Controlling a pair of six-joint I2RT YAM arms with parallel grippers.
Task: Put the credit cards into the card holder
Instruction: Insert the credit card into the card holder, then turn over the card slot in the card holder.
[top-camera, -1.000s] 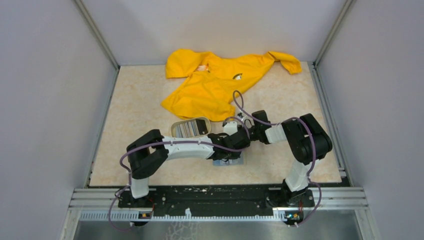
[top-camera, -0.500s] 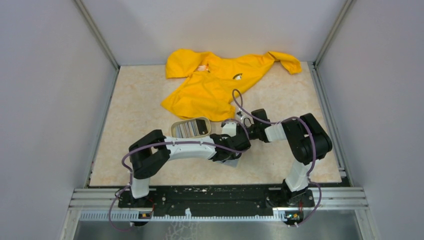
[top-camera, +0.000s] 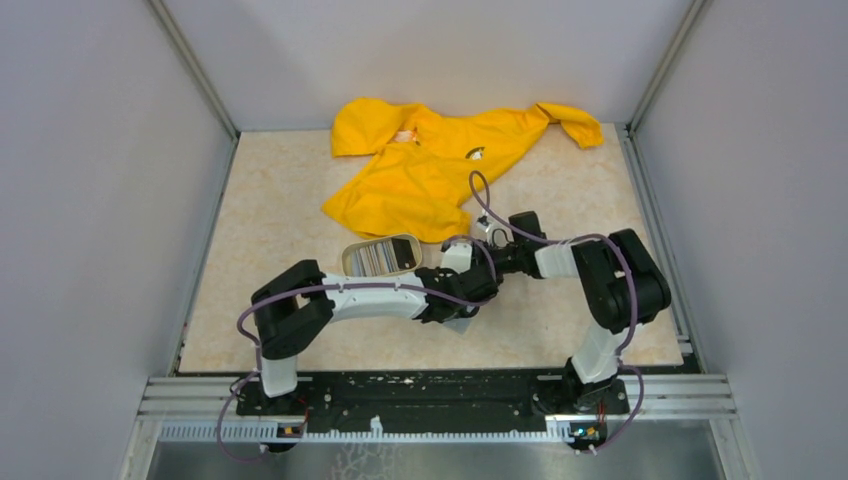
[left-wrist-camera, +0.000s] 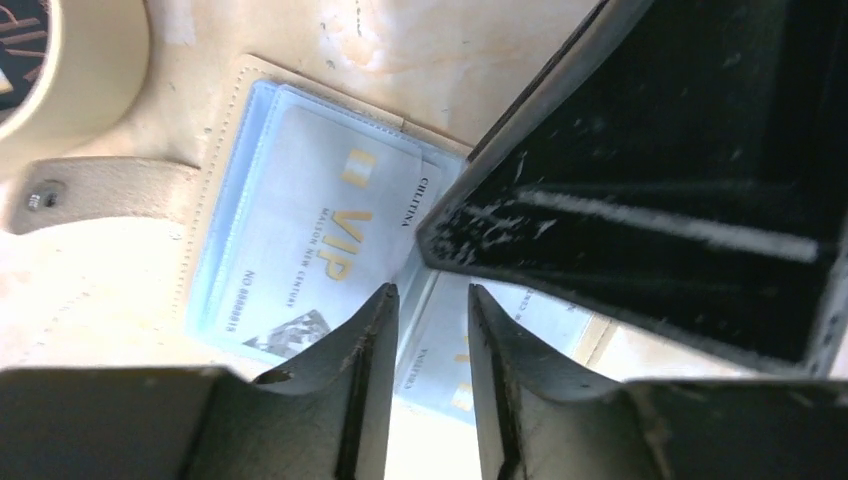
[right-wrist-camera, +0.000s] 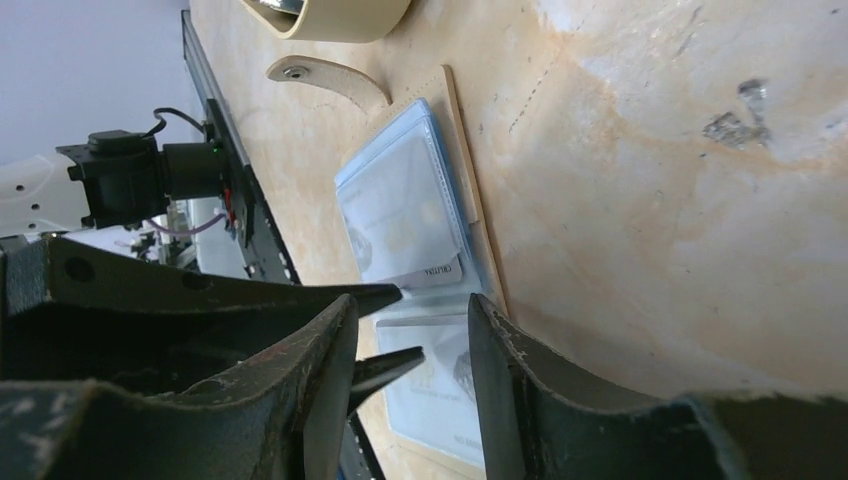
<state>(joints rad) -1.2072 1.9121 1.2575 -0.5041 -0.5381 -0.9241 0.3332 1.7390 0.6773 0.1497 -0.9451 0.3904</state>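
Observation:
The tan card holder (left-wrist-camera: 225, 130) lies open on the table, its clear bluish pockets facing up. A light VIP credit card (left-wrist-camera: 320, 235) sits in one pocket and another card (left-wrist-camera: 450, 360) in the pocket beside it. My left gripper (left-wrist-camera: 432, 310) hovers just over the fold, jaws slightly apart and empty. My right gripper (right-wrist-camera: 410, 325) is open and empty, its finger (left-wrist-camera: 640, 200) reaching in from the other side. The holder also shows in the right wrist view (right-wrist-camera: 405, 205) and, mostly hidden, in the top view (top-camera: 463, 322). The striped stack of cards (top-camera: 380, 257) lies in the tray.
The beige oval tray (top-camera: 346, 262) stands just behind and left of the holder; its rim shows in the left wrist view (left-wrist-camera: 90, 70). The holder's snap tab (left-wrist-camera: 100, 190) points toward it. A yellow jacket (top-camera: 430, 160) lies spread at the back.
My right gripper has moved only a little. My left gripper has shifted slightly over the holder, which now shows less from above.

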